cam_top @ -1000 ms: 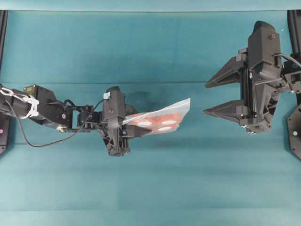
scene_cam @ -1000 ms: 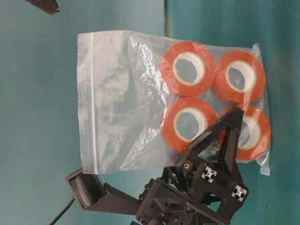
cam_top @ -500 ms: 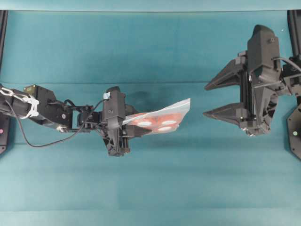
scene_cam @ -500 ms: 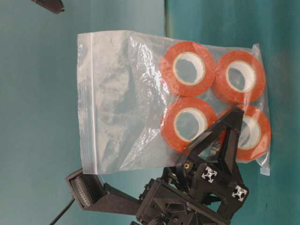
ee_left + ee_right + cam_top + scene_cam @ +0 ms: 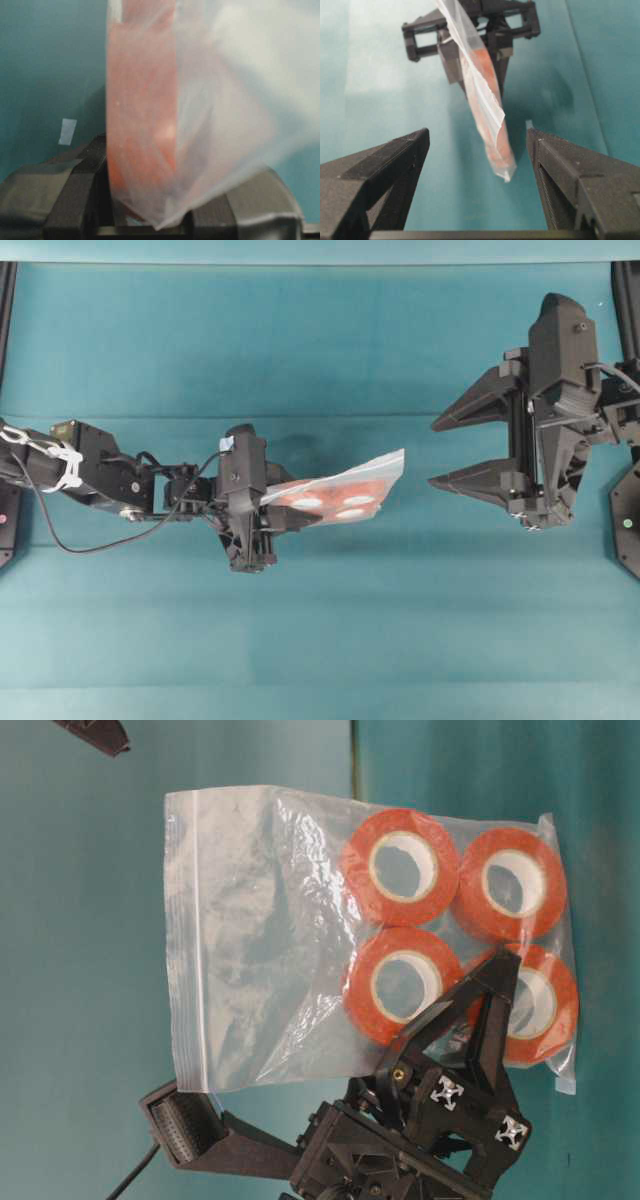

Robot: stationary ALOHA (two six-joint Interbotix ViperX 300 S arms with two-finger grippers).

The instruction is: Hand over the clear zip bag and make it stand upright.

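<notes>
The clear zip bag (image 5: 345,490) hangs in the air above the teal table, with orange-red tape rolls (image 5: 400,868) showing through it. My left gripper (image 5: 290,505) is shut on the bag's roll end, one finger (image 5: 492,1005) lying across a roll. The zip edge (image 5: 180,935) points up, above the rolls. In the left wrist view the bag (image 5: 200,100) fills the frame above the left gripper (image 5: 160,220). My right gripper (image 5: 432,455) stands open, a short gap to the right of the bag. From its wrist the bag (image 5: 480,85) hangs edge-on ahead of the right gripper (image 5: 477,135).
A teal cloth (image 5: 320,640) covers the table. Dark frame rails (image 5: 8,300) run along the left and right edges. A small pale patch of tape (image 5: 66,131) lies on the cloth under the bag.
The right gripper has crept slightly left toward the bag, still open. The left gripper and the bag have stayed where they were.
</notes>
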